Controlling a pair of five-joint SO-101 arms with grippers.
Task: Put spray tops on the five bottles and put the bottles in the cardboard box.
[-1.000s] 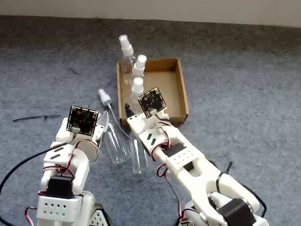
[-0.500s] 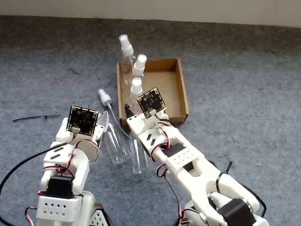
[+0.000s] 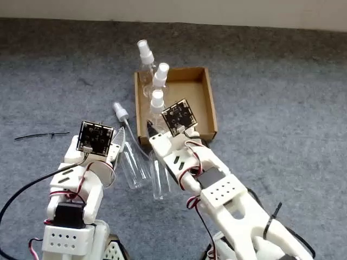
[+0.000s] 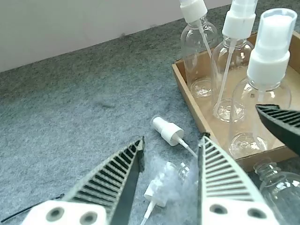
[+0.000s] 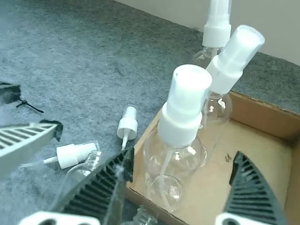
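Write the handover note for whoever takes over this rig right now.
Left gripper: open, low over the carpet, jaws either side of a loose spray top.
Right gripper: open, jaws either side of the nearest topped bottle in the cardboard box.
Done: three topped bottles stand in the box.
Left: two bare bottles lie on the carpet, and a second spray top lies beside the box. Fit both tops, then box both bottles.

Indoor rm — grey carpet (image 3: 282, 81), pale wall (image 3: 217, 8) behind
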